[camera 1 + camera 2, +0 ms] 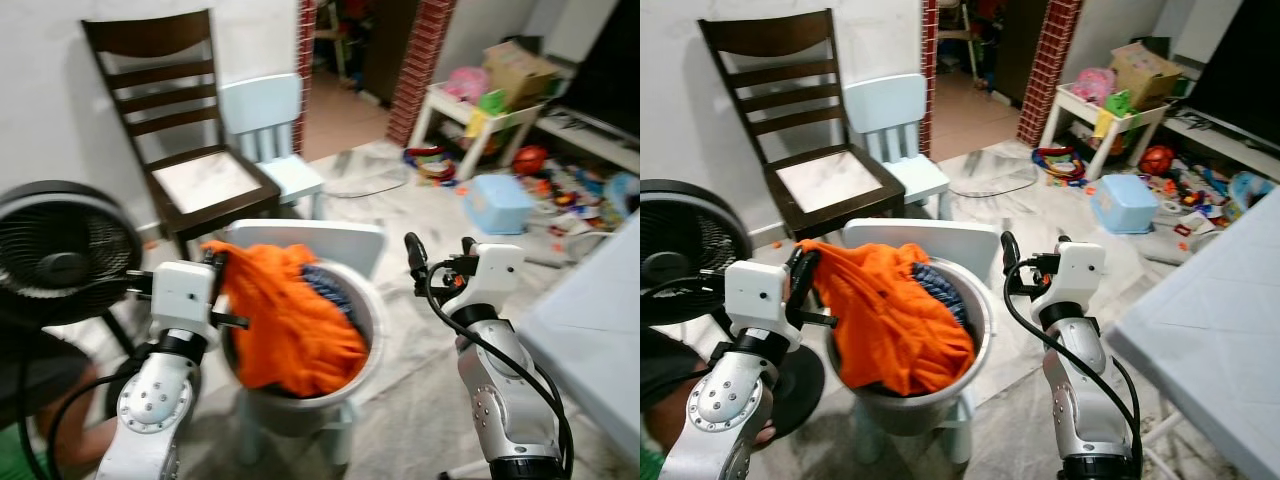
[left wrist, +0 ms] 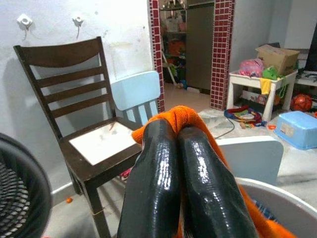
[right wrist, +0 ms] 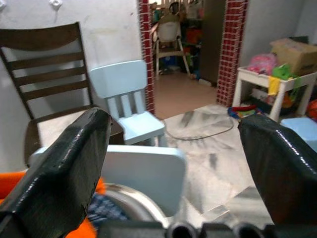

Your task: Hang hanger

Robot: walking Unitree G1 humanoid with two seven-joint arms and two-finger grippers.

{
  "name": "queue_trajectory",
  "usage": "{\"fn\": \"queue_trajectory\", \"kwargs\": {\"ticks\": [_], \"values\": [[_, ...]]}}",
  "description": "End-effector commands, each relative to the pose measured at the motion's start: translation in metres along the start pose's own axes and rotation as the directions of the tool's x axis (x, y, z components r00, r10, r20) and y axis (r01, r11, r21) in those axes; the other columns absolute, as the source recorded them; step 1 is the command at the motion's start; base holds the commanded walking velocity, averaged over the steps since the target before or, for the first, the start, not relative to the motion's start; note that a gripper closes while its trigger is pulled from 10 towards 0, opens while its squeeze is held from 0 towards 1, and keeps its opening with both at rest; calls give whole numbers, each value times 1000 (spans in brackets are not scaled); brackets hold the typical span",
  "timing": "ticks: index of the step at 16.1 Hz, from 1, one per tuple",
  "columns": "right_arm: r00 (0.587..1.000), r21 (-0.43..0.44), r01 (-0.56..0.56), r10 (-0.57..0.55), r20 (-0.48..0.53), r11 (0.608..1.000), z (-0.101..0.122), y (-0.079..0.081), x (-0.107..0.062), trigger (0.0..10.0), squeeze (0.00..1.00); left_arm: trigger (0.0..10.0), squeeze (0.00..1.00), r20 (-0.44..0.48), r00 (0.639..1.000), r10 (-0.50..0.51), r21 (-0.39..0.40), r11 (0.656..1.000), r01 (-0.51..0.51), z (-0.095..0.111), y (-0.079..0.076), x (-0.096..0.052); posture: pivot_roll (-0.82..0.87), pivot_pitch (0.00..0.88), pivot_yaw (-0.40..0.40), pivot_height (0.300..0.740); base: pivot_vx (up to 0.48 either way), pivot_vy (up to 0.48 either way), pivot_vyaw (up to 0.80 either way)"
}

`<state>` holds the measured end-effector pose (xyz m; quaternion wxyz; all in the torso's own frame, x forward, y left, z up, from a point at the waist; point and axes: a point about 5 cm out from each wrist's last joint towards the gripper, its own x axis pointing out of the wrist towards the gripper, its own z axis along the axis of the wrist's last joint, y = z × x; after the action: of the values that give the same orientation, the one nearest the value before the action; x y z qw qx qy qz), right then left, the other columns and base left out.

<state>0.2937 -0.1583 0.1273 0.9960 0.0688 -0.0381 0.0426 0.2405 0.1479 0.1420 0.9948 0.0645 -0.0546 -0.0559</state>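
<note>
At frame centre, my left pincer (image 2: 176,148) pinches orange cloth (image 1: 290,320); lift slowly clear of the basin (image 1: 372,318); right pincer (image 3: 173,163) gapes empty.

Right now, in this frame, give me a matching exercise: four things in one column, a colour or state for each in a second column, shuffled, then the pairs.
Things:
1. left gripper
2. right gripper
3. tall chair
4. small chair

States or colours:
A. dark brown
B. pale blue
C. shut on the orange cloth
D. open, holding nothing

Pairs: 1-C, 2-D, 3-A, 4-B
</note>
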Motion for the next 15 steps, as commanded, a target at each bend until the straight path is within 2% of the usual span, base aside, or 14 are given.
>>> {"fn": "queue_trajectory", "kwargs": {"ticks": [1, 3, 5, 11, 15], "values": [[1000, -12, 17, -17, -4, 1000, 0, -6, 1, 10000, 0, 10000, 0, 2, 1000, -22, -18, 1000, 22, 1, -6, 1, 68, 9, -67, 740, 0, -480, 0], [1000, -14, 18, -18, -4, 1000, 0, -6, 1, 10000, 0, 10000, 0, 5, 1000, -19, -17, 1000, 19, 1, -6, 1, 68, 10, -68, 740, 0, -414, 0], [1000, -16, 18, -18, -4, 1000, 0, -6, 1, 10000, 0, 10000, 0, 19, 1000, 18, -32, 999, -18, 2, -7, 2, 67, 10, -68, 740, 0, 0, 0], [1000, -20, 7, -8, -7, 1000, 0, -5, 3, 10000, 0, 10000, 0, 6, 1000, 14, -38, 999, -13, 0, -12, 1, 69, 12, -77, 740, 0, 0, 0], [1000, -24, 5, -6, -5, 1000, 1, -6, 3, 10000, 0, 10000, 0, 4, 1000, 12, -37, 999, -12, 0, -13, 1, 69, 12, -77, 740, -264, 0, 0]]}}
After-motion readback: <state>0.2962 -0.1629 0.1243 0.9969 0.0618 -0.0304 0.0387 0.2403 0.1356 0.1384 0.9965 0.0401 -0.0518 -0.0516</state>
